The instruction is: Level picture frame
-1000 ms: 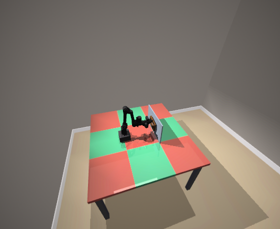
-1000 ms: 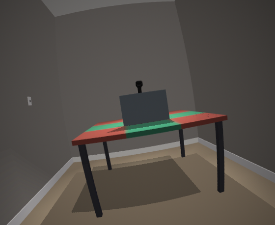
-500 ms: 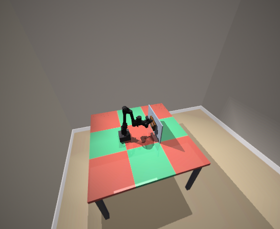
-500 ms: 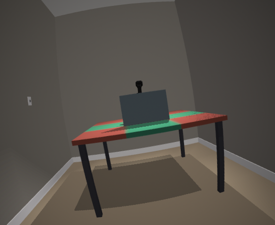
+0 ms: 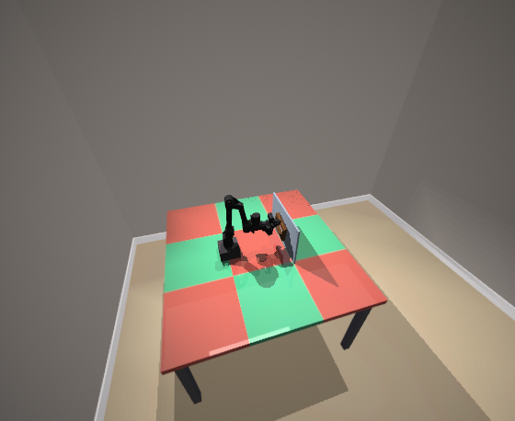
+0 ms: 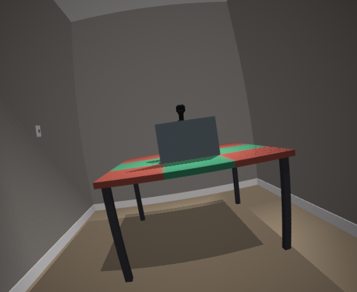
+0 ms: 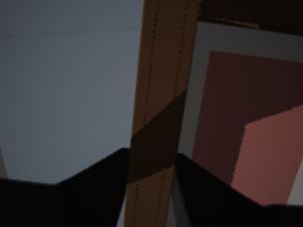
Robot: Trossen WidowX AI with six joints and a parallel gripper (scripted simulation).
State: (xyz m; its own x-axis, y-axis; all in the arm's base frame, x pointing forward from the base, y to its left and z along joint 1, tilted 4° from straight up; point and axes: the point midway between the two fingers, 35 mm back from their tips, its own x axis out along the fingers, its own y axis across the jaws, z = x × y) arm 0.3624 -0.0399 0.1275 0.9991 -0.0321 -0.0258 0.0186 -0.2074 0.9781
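Note:
The picture frame (image 5: 282,230) (image 7: 165,55) hangs on the near face of the upright grey-blue panel (image 5: 292,241) (image 6: 188,140) (image 7: 65,100). In the wrist view its brown left side bar leans to the right at the top, and the inner edge of its top bar slopes down to the right. A pale mat and a reddish picture show inside it. My gripper (image 5: 277,222) (image 7: 151,159) is shut on the left side bar, one finger on each side. The screw and the notched strip are hidden. In the exterior view the panel hides the frame and my gripper.
The panel stands on the red and green table (image 5: 271,303) (image 6: 194,163). The arm's black base (image 5: 229,251) stands on the table, on the frame's side of the panel. Shadows of the arm and panel fall on the table.

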